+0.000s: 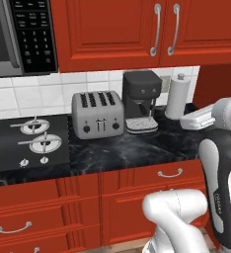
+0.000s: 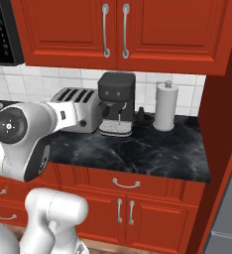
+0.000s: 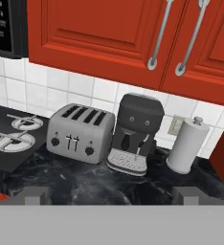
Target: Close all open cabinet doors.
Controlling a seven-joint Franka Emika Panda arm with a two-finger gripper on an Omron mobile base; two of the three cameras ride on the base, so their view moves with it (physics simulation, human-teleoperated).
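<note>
Jaws wide apart, nothing held, cabinet doors (image 3: 97,33) shut above toaster (image 3: 80,133)

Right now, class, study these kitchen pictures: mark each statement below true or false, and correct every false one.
1. The toaster stands to the left of the coffee machine. True.
2. The paper towel roll lies on its side. False: it stands upright on the black counter.
3. The two upper cabinet doors above the counter are swung open. False: both sit shut, their silver handles side by side.
4. The toaster has four slots on top. True.
5. The claw grips the toaster. False: its tips stand wide apart over the counter, holding nothing.
</note>
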